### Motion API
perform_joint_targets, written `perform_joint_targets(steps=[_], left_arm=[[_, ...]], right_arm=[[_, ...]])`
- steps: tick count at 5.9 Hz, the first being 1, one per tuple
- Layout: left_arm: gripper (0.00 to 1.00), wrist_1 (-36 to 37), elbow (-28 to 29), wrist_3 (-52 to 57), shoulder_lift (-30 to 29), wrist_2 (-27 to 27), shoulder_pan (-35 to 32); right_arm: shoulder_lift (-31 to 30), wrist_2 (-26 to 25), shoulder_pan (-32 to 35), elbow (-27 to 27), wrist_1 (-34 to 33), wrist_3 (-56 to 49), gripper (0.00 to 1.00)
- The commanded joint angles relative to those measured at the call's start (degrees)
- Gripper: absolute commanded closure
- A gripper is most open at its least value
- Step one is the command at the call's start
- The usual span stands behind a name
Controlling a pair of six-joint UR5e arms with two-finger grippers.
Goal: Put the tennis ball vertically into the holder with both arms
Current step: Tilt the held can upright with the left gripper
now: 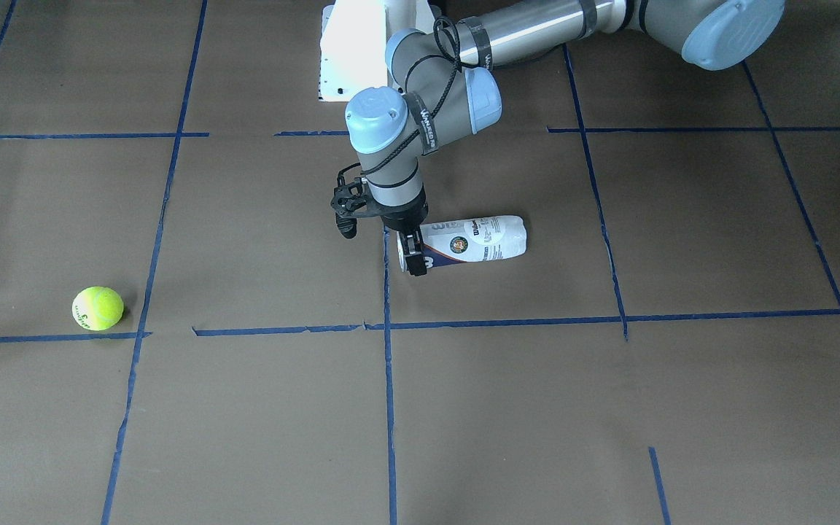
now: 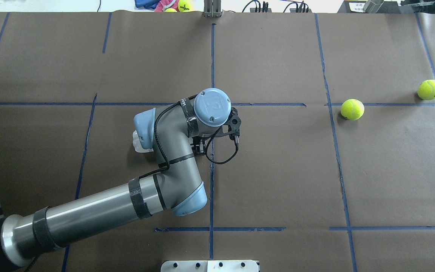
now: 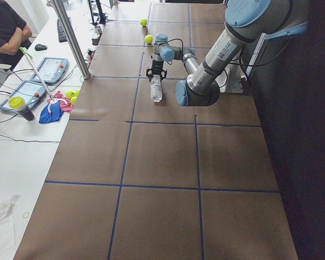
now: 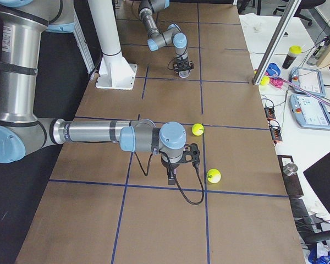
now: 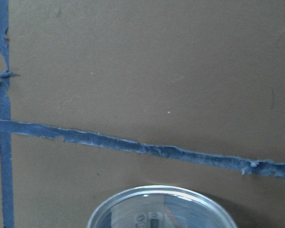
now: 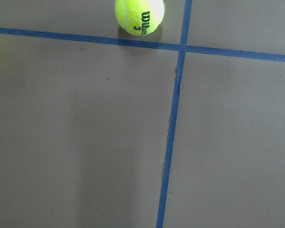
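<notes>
Brown table, left arm bent downward, tool at holder mouth, grip unclear.

Labelled holder lying sideways mid-table, yellow-green tennis ball well apart

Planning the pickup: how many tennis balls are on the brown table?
2. One tennis ball by the tape crossing on the robot's right; the second ball further right. The left arm may hide others.
</notes>
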Motion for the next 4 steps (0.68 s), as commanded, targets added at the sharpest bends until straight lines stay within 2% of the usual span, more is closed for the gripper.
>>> perform_joint_targets(steps=[1,3,4], left_arm=[[0.35,0.01,-0.93,0.62,-0.14,2.22,-0.24],[0.35,-1.21,-10.81,-0.69,0.12,2.14,-3.13],[0.35,-10.80,-12.87,-8.96,1.52,1.96,-4.53]], right_arm=[[0.09,0.01,-0.01,-0.02,0.02,0.01,0.00],[0.09,0.36,-0.01,0.24,0.02,0.09,0.00],[0.61,2.97,-0.19,0.25,0.11,-0.08,0.00]])
